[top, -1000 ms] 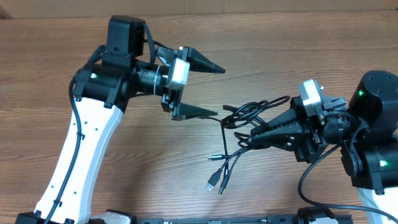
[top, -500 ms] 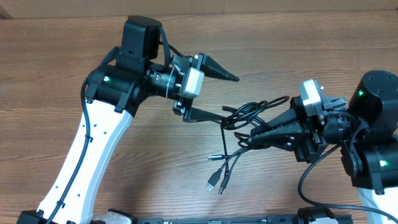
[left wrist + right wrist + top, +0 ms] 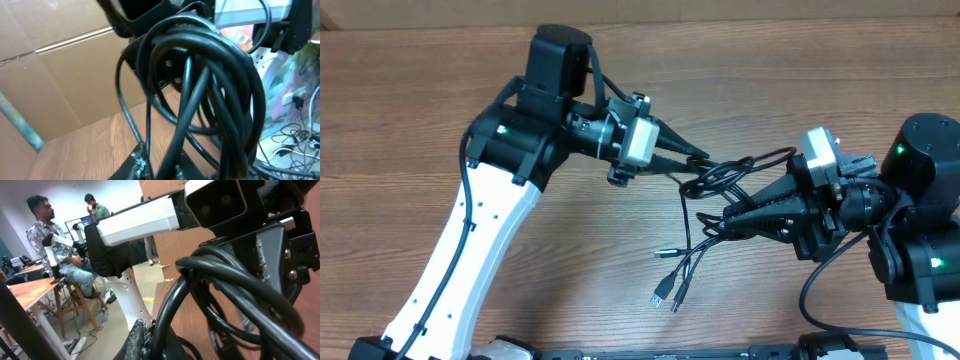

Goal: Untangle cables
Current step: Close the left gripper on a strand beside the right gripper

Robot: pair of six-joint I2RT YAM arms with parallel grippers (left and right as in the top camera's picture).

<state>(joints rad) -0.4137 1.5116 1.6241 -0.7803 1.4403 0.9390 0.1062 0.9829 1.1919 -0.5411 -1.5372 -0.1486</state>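
Observation:
The cables (image 3: 720, 182) form a black knotted bundle held up between the two arms. Loose ends with small plugs (image 3: 665, 292) hang down toward the front of the table. My left gripper (image 3: 698, 160) is closing its jaws on the upper left loops of the bundle. In the left wrist view, cable strands (image 3: 200, 75) fill the frame and run down between the fingertips (image 3: 137, 161). My right gripper (image 3: 717, 226) is shut on the bundle's lower right side. In the right wrist view a thick strand (image 3: 170, 310) passes beside its finger (image 3: 139, 336).
The wooden table (image 3: 570, 280) carries both arms, the left arm's white link (image 3: 470, 260) at the left and the right arm's black base (image 3: 920, 230) at the right. A cardboard wall (image 3: 60, 80) stands behind the table.
My left gripper moved right to the bundle and is closing its wide jaws on the upper loops. The right gripper and the hanging plug ends stayed put.

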